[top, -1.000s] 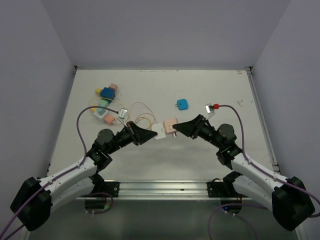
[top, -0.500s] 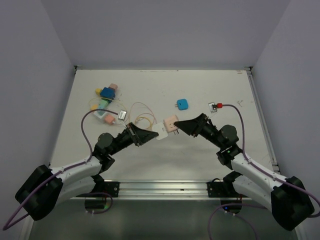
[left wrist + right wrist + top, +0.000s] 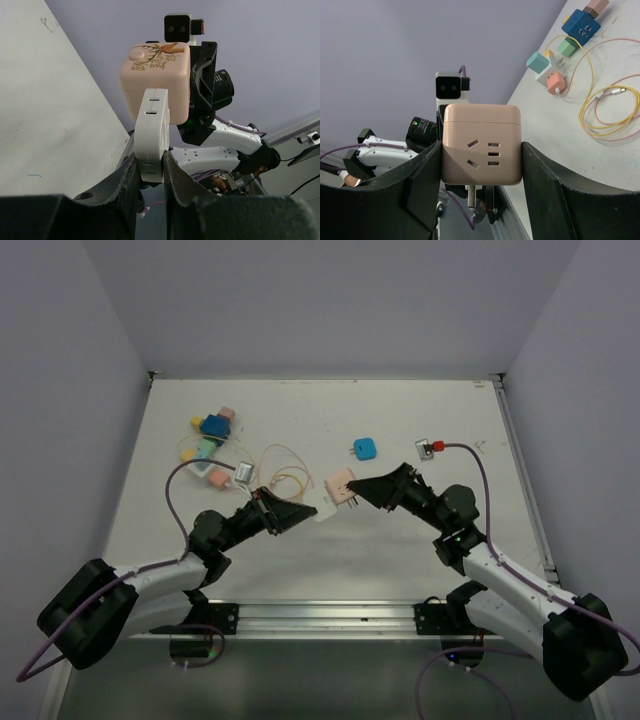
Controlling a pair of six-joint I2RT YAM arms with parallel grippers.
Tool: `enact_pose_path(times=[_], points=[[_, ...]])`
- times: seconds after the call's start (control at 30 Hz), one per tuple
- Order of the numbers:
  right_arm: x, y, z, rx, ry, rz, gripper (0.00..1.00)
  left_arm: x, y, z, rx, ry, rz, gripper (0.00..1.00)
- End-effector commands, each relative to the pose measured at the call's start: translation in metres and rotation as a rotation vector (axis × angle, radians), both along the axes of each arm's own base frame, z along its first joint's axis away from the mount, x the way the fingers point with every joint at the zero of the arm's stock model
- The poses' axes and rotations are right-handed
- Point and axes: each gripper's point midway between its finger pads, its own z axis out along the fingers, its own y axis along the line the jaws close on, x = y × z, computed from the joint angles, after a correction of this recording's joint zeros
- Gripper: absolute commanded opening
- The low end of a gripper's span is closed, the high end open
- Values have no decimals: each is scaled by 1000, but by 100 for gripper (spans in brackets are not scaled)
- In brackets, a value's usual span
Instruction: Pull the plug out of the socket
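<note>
ok, both arms stretch low over the counter [image 3: 430,420], tips angled inward, nearly meeting mid-counter. left end effector [image 3: 151,167] clenched on white plug [image 3: 152,125]. right end effector [image 3: 481,161] grasping pink cube socket [image 3: 481,142], prongs bare, just beside plug.

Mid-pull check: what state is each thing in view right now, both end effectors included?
left end effector: shut on the white plug.
white plug: clamped, its end against the pink socket cube; whether it is still seated cannot be told.
right end effector: shut on the pink socket cube.
pink socket cube: gripped on both sides, own prongs bare, visible outlets empty.
blue cube: loose on the table.
cables: coiled loose on the table.
</note>
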Motion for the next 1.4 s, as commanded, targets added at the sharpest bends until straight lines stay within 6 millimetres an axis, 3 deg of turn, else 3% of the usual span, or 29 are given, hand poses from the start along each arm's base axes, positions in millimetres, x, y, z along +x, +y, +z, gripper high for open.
enact_pose_path(times=[0.0,0.17,0.4,0.67,0.8,0.83,0.93,1.37], points=[[-10,8,29,4,-79,74,0,-8,2,7,19,-90,-10,0],[-15,15,29,-26,-81,138,17,-10,2,12,20,-109,-13,0],[-24,22,31,-42,-95,223,31,-12,0,19,17,-120,-32,0],[-27,26,22,-129,-75,271,44,-14,2,26,22,-159,-24,0],[-29,27,19,-147,-72,298,45,-14,3,33,9,-185,-20,0],[-31,28,19,-149,-71,312,45,-14,4,36,4,-191,-19,0],[-31,29,19,-149,-73,319,2,-15,4,41,-9,-207,-20,0],[1,5,72,-112,-212,58,0,-22,18,5,-13,-95,16,0]])
